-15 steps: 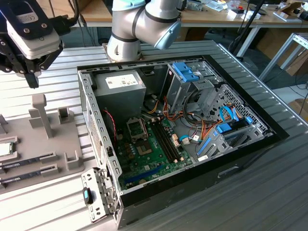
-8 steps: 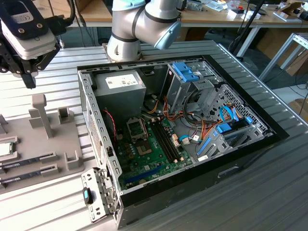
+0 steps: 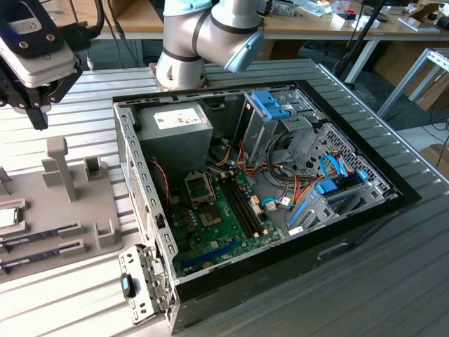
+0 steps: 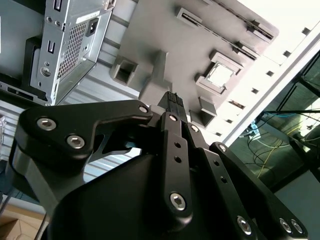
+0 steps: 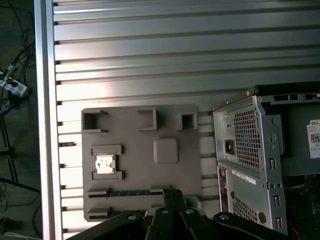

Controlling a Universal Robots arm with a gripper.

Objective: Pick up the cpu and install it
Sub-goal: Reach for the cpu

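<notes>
Plainly, cpu (image 5: 105,164) in holder (image 5: 106,149), first wrist view

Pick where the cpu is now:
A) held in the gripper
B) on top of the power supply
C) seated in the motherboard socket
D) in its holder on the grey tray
D: in the first wrist view the cpu sits in its holder on the grey tray, and the gripper holds nothing.
</notes>
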